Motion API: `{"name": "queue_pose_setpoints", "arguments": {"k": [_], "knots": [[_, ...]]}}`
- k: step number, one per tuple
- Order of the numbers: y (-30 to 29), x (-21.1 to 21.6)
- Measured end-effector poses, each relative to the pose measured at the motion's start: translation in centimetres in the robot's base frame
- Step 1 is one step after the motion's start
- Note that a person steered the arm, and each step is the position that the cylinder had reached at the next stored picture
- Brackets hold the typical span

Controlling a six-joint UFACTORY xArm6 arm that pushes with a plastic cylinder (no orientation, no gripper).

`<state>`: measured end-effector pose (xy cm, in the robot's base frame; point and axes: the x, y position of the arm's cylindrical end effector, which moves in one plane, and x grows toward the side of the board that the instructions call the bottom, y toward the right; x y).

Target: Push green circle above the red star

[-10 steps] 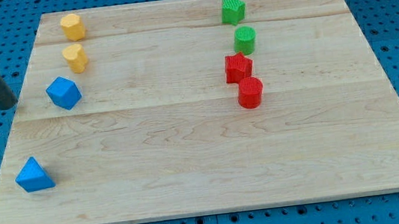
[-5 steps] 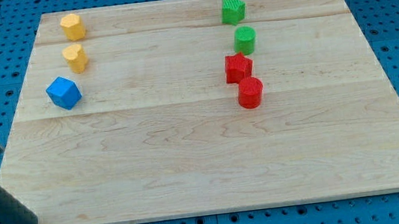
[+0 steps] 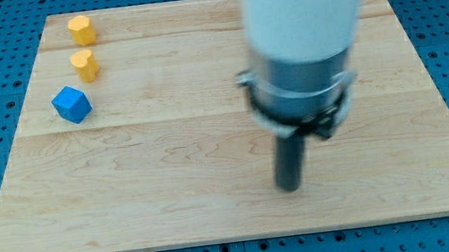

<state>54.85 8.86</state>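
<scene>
- The tool, a bare rod with nothing held, has my tip set on the bench toward the lower edge, right of centre
- The green circle and red star are hidden behind the arm, so where they lie cannot be told

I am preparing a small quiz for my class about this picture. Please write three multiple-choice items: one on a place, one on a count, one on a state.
1. Where is the blue cube?
A. near the view's left edge of the board
B. at the view's bottom right corner
C. at the board's middle

2. How many yellow blocks show?
A. none
B. two
C. four

3. What state are the green and red blocks in?
A. stacked up
B. hidden behind the arm
C. lying by the blue cube

Key: 1 A, it sits below the lower yellow block. 2 B, with the upper yellow block. 3 B, the arm covers that area; my tip is at bottom centre-right.
</scene>
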Motion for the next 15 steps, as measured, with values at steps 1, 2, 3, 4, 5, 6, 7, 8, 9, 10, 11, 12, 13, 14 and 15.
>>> {"name": "queue_pose_setpoints", "arguments": {"k": [1,2,3,4,5,6,7,8,9,10,11,12,13,14,15], "knots": [[5.4,-3.1],[5.5,-3.0],[6.8,-3.1],[11.8,-4.7],[13.4,-8.2],[12.8,-13.1],[9.3,-17.7],[3.4,-18.4],[2.6,-19.7],[5.8,-21.2],[4.3,-22.5],[1.6,-22.5],[1.4,-22.5],[0.9,-22.5],[1.8,-22.5]]}}
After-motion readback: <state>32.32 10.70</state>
